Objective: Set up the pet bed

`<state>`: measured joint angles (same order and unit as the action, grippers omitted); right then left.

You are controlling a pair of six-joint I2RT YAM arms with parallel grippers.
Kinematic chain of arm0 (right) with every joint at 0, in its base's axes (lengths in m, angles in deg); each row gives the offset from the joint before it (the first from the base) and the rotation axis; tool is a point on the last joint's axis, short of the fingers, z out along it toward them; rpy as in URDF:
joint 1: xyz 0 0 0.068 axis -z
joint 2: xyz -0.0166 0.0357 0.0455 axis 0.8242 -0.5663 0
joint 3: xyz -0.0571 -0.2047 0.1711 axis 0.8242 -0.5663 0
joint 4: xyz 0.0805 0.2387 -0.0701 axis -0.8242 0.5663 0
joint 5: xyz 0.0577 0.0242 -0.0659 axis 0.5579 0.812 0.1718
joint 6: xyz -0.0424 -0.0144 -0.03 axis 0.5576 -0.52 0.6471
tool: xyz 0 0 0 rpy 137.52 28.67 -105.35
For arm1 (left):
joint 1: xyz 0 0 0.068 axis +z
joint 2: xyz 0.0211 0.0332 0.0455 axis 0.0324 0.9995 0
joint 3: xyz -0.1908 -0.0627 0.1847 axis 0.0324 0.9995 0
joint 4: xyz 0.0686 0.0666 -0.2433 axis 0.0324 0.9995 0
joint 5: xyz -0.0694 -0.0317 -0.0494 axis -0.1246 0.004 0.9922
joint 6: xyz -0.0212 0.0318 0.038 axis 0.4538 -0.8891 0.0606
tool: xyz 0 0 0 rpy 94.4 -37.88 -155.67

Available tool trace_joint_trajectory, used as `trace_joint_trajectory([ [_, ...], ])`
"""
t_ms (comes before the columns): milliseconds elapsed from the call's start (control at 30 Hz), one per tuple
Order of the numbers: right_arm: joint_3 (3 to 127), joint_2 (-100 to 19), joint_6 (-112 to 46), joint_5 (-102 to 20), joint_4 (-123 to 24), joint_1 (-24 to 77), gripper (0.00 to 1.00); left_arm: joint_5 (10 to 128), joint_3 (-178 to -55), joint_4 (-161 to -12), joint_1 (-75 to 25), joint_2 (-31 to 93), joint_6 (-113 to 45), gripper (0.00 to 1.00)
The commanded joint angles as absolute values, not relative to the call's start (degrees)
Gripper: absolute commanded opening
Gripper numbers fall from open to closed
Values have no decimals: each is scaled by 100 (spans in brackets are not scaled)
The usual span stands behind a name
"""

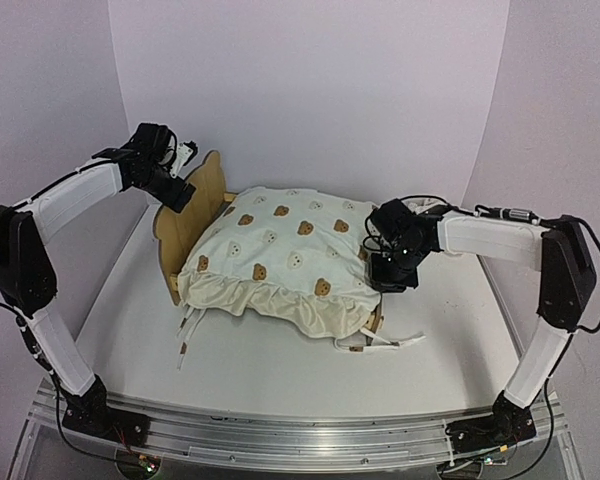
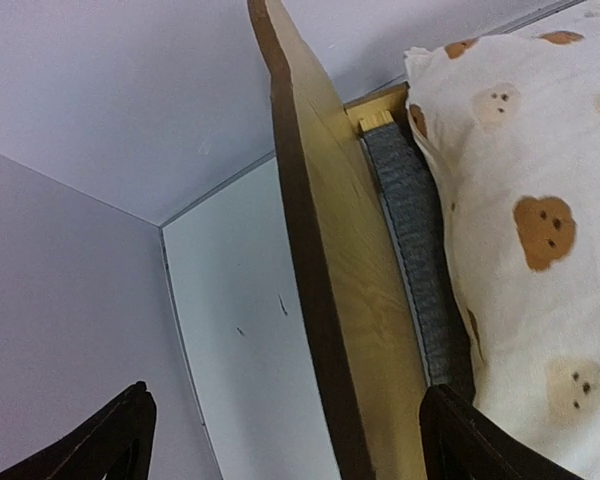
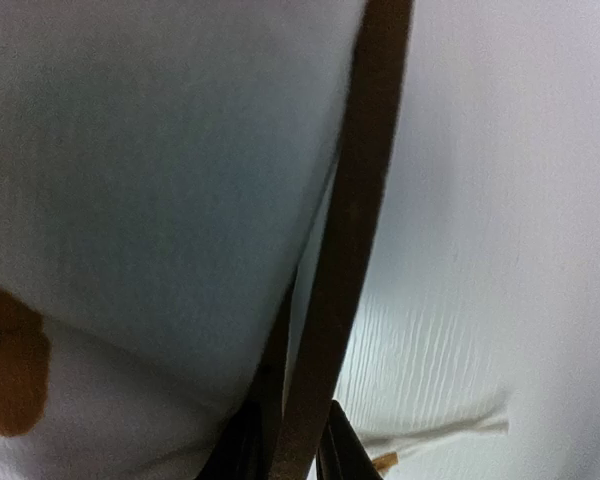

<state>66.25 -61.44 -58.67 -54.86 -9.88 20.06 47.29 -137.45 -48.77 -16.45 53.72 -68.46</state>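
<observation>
two arms at the pet bed (image 1: 195, 205), centred on the counter (image 1: 280, 370) under a bear-print cushion (image 1: 280, 245): left pincer (image 1: 183, 190) spread astride the headboard (image 2: 350, 300) at ten o'clock, right pincer (image 1: 388, 275) pinching the thin wooden rail (image 3: 340, 250) at three. close left before shifting.

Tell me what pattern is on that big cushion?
Cream cushion dotted with brown and pale bear faces, best seen from the top camera.

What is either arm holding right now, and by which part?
Right gripper: jaws pinch the pet bed by its thin wooden end rail. The left gripper stands open astride the headboard, gripping nothing.
</observation>
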Motion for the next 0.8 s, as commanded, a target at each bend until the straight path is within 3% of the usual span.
trace_joint_trajectory([
  [0, 6160, -5336, -6667, -5970, -452, 851, 21, 4738, -14054, -5723, -1584, 5755, -7543, 92],
  [133, 6150, -5031, -7117, -6174, -118, 95, 29, 4877, -14657, -5774, -1584, 6247, -7767, 91],
  [267, 6157, -4549, -6972, -6300, 720, 96, 40, 5414, -15722, -5198, -1582, 6493, -7630, 91],
  [500, 6553, -3864, -5703, -5376, 1344, 1485, 54, 6814, -15867, -4532, -1630, 5656, -7729, 92],
  [633, 7588, -4396, -4700, -5123, 1351, 2505, 55, 8082, -15292, -3629, -1789, 4821, -8188, 89],
  [767, 9133, -5674, -4028, -4879, 1291, 3340, 58, 8940, -13603, -2726, -2214, 3711, -9084, 88],
])
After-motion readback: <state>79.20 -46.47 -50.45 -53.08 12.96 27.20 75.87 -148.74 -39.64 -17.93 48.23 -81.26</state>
